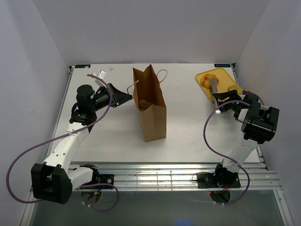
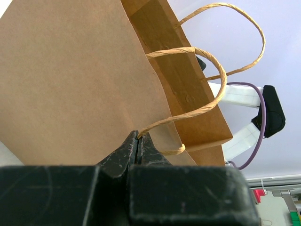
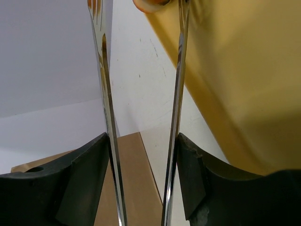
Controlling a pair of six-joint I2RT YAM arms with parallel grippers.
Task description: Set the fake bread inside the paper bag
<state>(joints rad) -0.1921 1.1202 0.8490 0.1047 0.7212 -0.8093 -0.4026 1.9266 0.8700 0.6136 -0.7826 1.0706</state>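
The brown paper bag [image 1: 151, 115] stands upright at the table's middle with its mouth open. A golden piece of bread [image 1: 145, 103] shows inside it. My left gripper [image 1: 128, 97] is shut on the bag's near twisted handle [image 2: 207, 63], at the bag's left rim [image 2: 139, 137]. My right gripper [image 1: 221, 99] is closing on metal tongs [image 1: 214, 87], whose arms [image 3: 107, 94] are spread apart. The tong tips reach over the yellow tray [image 1: 222, 74] beside a golden roll [image 1: 205, 81]. Another roll [image 1: 232, 88] lies at the tray's right. A roll's edge [image 3: 149, 4] shows between the tong tips.
The yellow tray [image 3: 244, 70] sits at the far right corner, near the right wall. The bag's side [image 3: 134, 188] shows beyond the tongs. A small white tag [image 1: 101, 74] lies at the far left. Purple cables loop beside both arms.
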